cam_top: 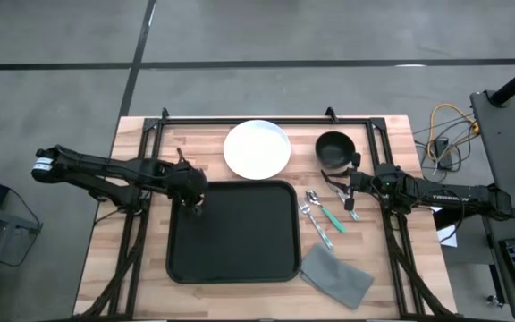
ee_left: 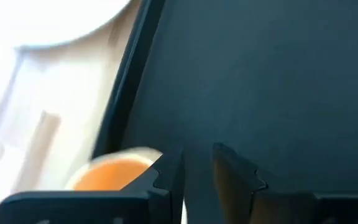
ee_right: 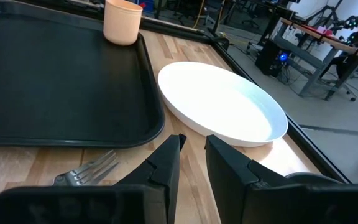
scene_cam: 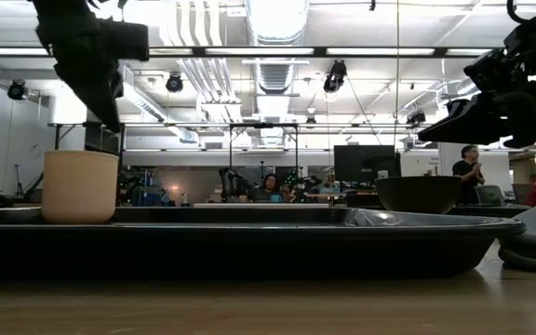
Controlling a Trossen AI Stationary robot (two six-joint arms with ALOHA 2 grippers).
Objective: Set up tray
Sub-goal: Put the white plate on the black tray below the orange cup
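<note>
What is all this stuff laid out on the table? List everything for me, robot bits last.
tray: one, black, middle of the table.
cup: one, pale peach, upright in a tray corner, under the left arm.
plate: one, white, on the wood beyond the tray.
bowl: one, dark, right of the plate.
fork and spoon: a small set, metal, one green handle, right of the tray.
cloth: one, grey, folded, near the tray's right front corner.
left gripper: one, dark, over the tray's corner above the cup, jaws slightly apart.
right gripper: one, dark, near the bowl and cutlery, jaws slightly apart, empty.
</note>
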